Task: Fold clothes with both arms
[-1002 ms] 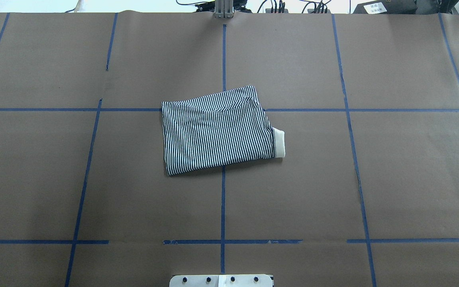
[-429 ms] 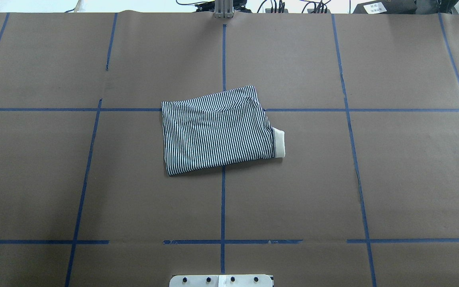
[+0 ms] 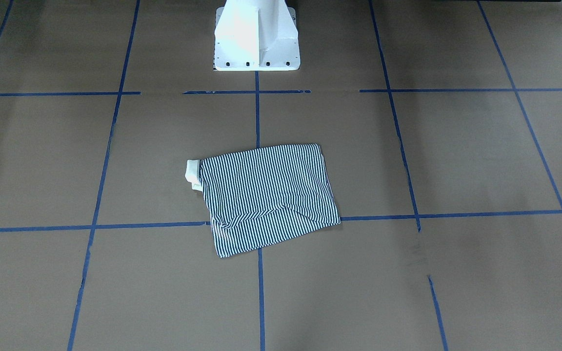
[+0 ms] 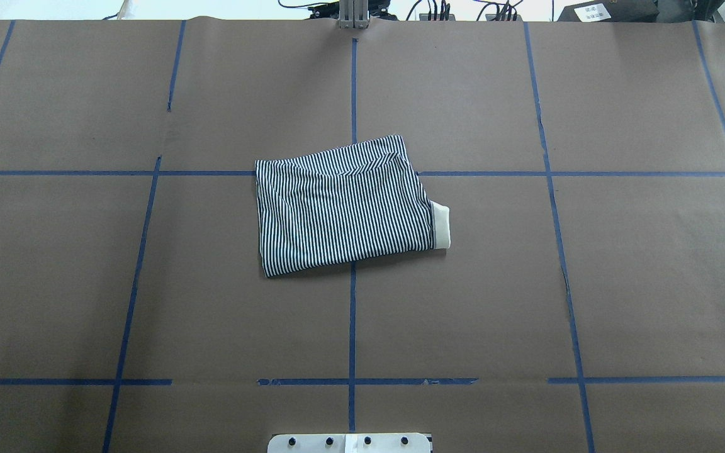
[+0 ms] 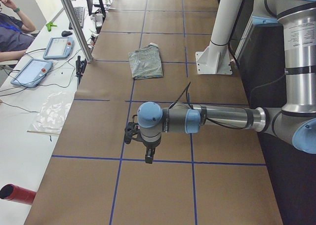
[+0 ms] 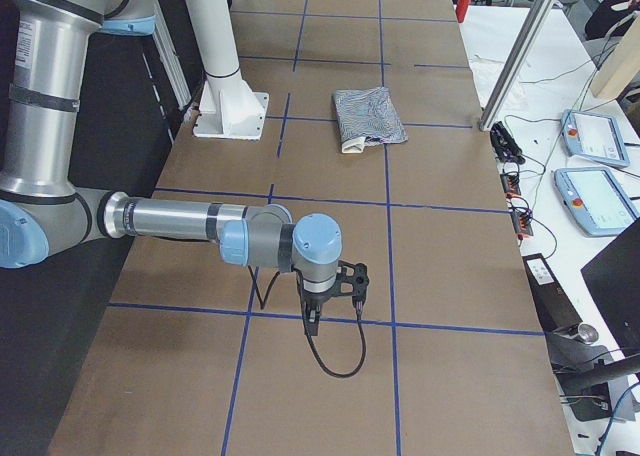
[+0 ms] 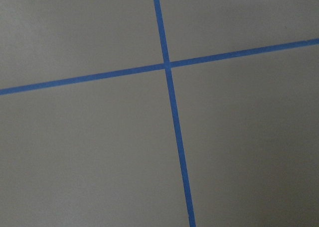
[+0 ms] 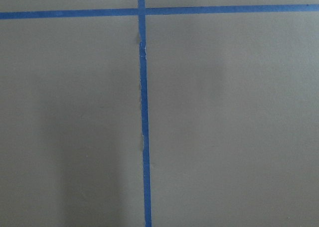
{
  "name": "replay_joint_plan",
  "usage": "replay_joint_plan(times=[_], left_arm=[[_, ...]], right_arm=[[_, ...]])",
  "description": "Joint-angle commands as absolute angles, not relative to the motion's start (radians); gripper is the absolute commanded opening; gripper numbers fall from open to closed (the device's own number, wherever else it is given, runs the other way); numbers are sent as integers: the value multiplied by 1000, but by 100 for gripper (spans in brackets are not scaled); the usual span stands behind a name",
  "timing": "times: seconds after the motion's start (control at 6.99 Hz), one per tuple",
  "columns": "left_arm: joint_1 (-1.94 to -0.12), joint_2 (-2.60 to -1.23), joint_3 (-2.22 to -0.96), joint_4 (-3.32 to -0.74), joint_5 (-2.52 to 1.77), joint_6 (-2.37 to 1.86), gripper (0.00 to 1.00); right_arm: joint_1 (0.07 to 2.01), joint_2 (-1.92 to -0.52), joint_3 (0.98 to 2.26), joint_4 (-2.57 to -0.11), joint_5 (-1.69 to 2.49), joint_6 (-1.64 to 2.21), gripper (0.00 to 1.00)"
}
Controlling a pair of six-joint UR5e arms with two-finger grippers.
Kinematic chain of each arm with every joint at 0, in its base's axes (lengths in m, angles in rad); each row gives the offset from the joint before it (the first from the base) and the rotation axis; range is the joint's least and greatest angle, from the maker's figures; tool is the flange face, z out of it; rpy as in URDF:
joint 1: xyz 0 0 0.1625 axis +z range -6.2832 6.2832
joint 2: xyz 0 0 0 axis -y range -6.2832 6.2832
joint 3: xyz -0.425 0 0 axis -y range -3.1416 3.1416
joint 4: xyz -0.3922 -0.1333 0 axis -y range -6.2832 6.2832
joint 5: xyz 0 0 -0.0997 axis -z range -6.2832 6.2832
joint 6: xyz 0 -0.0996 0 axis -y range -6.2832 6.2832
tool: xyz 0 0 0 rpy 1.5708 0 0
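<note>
In the front-facing view the polo shirt [image 3: 266, 197] lies on the worktop [image 3: 456, 161] as a compact, slightly skewed striped rectangle, straight out from the white pedestal base [image 3: 256, 36] and apart from it, its cream collar edge [image 3: 192, 174] poking out toward the base's right-arm side. The overhead view shows it exactly as a second ago, so I judge the folding finished. In the side views the left hand [image 5: 147, 158] and right hand [image 6: 312, 321] hang over bare worktop, well apart from the base, and I cannot tell whether they are spread or pressed together; the wrist views show only blue tape [image 7: 167, 65].
</note>
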State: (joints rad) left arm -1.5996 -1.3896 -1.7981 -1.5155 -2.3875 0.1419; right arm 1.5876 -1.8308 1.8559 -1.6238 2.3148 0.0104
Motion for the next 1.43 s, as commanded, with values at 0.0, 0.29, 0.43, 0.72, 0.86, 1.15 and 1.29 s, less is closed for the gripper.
replay_joint_plan(times=[0.0,0.29,0.43,0.72,0.86,1.15,1.29], left_arm=[[-1598,-1379,-1810,-1522,-2381,143,100],[-1600,-1379,-1824,-1520,-2378,144,100],[-1597,-1385,-1816,-1523,-2378,146,100],[-1597,-1385,-1822,-1522,-2376,146,100],[-1597,-1384,-1824,-1522,-2375,146,100],[-1597,-1381,-1828,-1522,-2375,143,100],[-1597,-1378,-1827,-1522,-2375,143,100]], right_arm=[[1588,-1835,1865,-1628,2309,-3,100],[1588,-1845,1859,-1638,2307,-5,100],[1588,-1870,1859,-1628,2280,-5,100],[1588,-1870,1876,-1628,2244,-5,100],[1588,-1870,1876,-1629,2244,-5,100],[1586,-1870,1876,-1628,2246,-5,100],[1586,-1870,1876,-1628,2246,-3,100]])
